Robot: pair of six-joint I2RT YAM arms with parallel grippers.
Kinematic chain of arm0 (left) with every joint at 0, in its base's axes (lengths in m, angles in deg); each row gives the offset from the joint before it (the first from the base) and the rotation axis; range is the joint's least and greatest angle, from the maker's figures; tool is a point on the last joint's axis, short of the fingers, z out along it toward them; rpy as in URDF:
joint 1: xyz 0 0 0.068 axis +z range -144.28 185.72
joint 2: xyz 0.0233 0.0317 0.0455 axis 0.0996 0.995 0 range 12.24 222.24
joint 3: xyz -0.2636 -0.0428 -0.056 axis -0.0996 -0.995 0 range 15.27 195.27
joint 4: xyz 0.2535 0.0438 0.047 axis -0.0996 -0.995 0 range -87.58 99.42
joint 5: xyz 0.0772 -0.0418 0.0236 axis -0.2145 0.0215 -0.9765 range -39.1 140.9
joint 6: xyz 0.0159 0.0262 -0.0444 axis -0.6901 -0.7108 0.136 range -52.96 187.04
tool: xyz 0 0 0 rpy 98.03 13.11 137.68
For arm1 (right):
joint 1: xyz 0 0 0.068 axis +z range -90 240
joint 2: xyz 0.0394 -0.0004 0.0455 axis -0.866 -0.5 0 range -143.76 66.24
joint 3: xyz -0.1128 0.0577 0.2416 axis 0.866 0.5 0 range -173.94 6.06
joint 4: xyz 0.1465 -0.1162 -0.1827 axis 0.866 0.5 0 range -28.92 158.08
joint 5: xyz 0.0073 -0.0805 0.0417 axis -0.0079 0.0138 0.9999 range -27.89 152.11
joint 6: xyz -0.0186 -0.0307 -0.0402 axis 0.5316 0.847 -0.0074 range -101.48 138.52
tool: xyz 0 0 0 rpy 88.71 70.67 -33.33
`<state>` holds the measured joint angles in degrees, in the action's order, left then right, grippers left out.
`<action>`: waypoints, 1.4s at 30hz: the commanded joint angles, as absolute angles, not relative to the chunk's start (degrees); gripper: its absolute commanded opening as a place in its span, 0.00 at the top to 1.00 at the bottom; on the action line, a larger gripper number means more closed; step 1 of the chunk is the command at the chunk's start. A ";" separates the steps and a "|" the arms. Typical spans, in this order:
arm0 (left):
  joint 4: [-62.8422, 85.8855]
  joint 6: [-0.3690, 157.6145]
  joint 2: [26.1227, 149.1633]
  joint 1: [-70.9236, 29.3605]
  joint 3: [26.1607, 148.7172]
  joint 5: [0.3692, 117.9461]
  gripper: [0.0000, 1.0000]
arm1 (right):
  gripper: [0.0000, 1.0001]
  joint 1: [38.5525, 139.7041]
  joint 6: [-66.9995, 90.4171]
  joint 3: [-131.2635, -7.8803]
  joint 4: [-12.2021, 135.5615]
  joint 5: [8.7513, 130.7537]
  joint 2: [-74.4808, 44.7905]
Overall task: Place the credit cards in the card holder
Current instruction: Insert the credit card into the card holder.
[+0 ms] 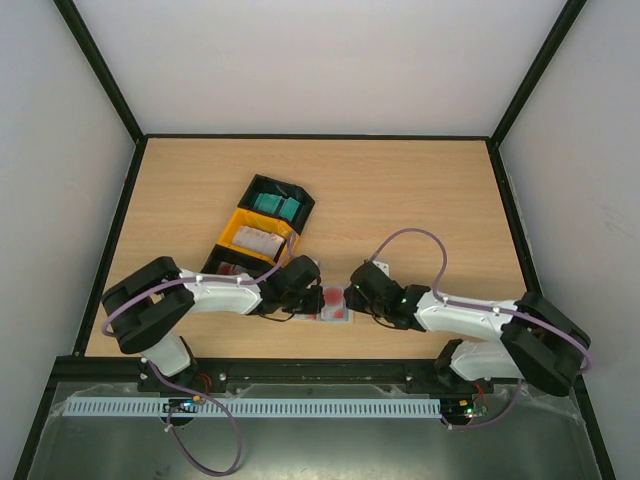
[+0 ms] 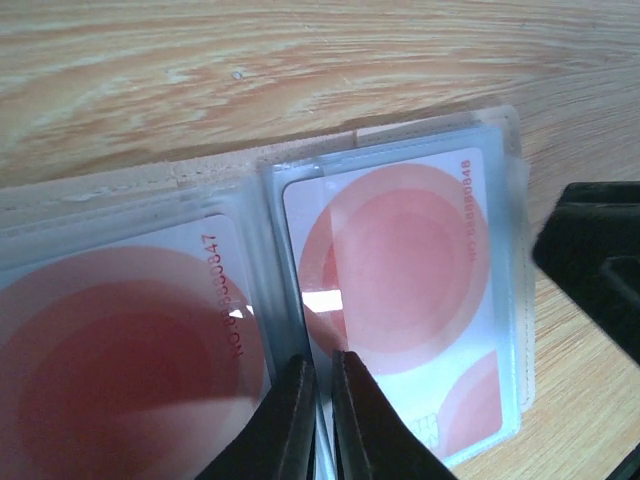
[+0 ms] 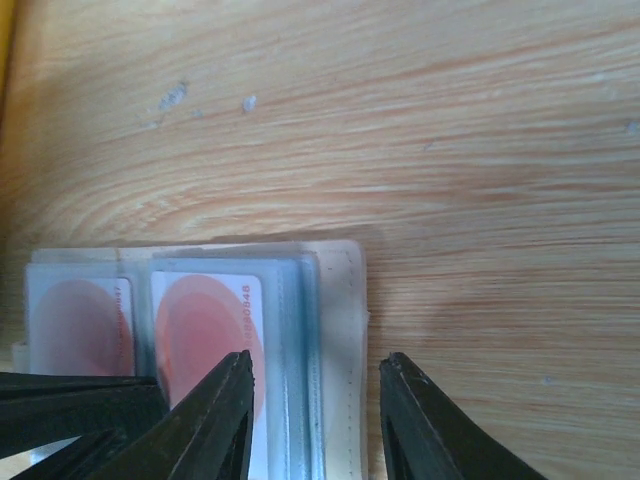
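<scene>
Card holder: the card holder (image 1: 335,303) lies open and flat on the table (image 1: 430,200), between the 2 wrists, clear sleeves facing up.
Cards in the holder: 2 white cards with red circles sit in the sleeves, 1 in the holder's left half (image 2: 110,340) and 1 in its right half (image 2: 400,290).
Holder's long axis: opened out, it runs left to right, across both arms; each sleeved card seems to run its long way across that axis.
Left gripper: the left gripper (image 2: 322,365) stands over the holder's middle fold, jaws drawn almost together with only a thin slit. Whether they pinch a sleeve edge I cannot tell.
Right gripper: the right gripper (image 3: 318,362) has its jaws apart, straddling the holder's right edge, 1 finger above the right card and 1 above bare wood beyond the holder's beige border. It holds nothing.
Cards left: beyond the holder and to its left stand the tray bins (image 1: 232,232), with teal cards (image 1: 275,203) in the black one and a pale card (image 1: 258,240) in the yellow one.
Nearer arm: judged from this layout, the left arm is nearer the bins, and the right gripper is better placed to steady the holder.
</scene>
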<state>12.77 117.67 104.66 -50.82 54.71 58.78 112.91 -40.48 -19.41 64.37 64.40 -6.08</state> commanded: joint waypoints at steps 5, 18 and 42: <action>9.60 118.49 106.81 -49.30 52.58 56.22 0.92 | 0.66 113.25 -42.01 -20.50 68.56 62.12 -1.00; 12.52 119.24 106.61 -47.46 48.82 57.99 0.94 | 0.72 113.21 -42.76 -18.57 63.27 68.53 -3.12; 14.16 119.68 106.90 -46.70 47.53 59.14 0.94 | 0.73 113.18 -41.78 -17.62 57.89 74.61 -6.52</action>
